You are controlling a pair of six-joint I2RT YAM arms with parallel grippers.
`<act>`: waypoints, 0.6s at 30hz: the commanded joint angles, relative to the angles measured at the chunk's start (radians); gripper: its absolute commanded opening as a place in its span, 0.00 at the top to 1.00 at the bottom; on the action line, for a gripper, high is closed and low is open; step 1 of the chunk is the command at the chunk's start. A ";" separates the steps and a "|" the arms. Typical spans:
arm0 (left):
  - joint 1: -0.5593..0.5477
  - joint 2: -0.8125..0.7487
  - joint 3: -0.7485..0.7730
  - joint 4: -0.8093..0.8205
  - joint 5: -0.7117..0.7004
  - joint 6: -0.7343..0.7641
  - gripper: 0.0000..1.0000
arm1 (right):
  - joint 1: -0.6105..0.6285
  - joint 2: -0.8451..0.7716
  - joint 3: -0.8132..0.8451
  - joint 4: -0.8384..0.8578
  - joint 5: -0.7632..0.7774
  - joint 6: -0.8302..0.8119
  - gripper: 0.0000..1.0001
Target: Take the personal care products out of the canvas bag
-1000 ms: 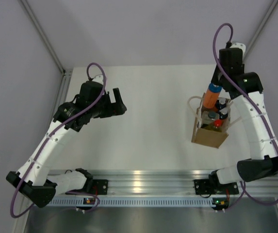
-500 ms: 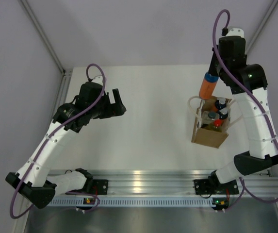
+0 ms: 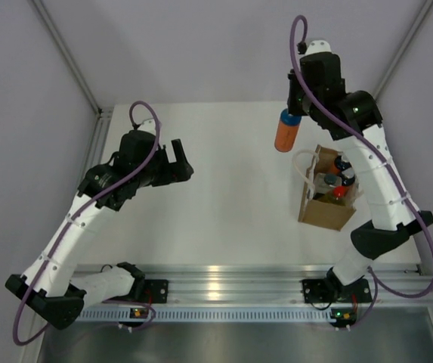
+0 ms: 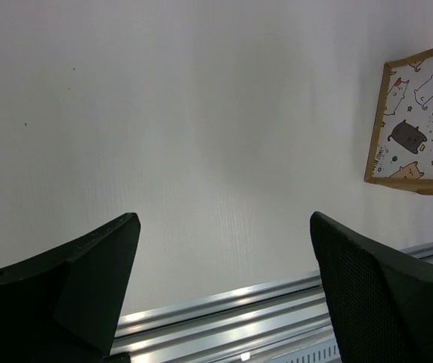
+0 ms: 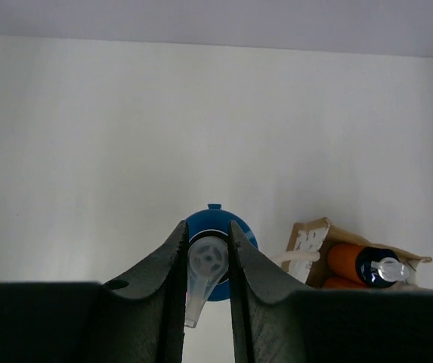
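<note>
Presently aloft: your right claw (image 3: 290, 115) was clamped on the top of one orange bottle (image 3: 286, 136), hanging it upright over the bench (image 3: 224, 204), left of the canvas bag (image 3: 323, 213) and clear of its rim.
Grip at the top: probably because only the caps stood reachable among packed bottles; that is a judgement.
Bag: it stood upright on the bench beside your right arm, mouth upward, with other bottles (image 3: 338, 178) inside, one red-capped and some dark-capped.
Left claw (image 3: 184, 157): jaws were spread wide and held nothing, well apart from the bag; likely parked out of your right arm's way.
Right wrist view only: the fingers (image 5: 167, 257) pinched a clear pump nozzle (image 5: 205, 265) above the blue cap (image 5: 216, 219), a contact the overhead view hid.
Left wrist view only: a cat-print panel (image 4: 420, 113) on the bag, and bare bench between the black fingers.
Overhead view only: the bottle's full body, and its separation from the bag.
Progress: early, since several bottles remained inside.
</note>
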 commanded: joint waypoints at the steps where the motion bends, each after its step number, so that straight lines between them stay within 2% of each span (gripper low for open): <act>1: -0.003 -0.038 -0.012 0.043 -0.025 0.016 0.02 | 0.064 0.018 0.029 0.124 -0.009 0.005 1.00; 8: -0.001 -0.073 -0.035 0.041 -0.043 0.013 0.01 | 0.153 0.029 -0.149 0.308 -0.030 0.020 1.00; 18: -0.003 -0.102 -0.054 0.040 -0.052 0.006 0.01 | 0.171 0.111 -0.353 0.581 -0.079 0.003 1.00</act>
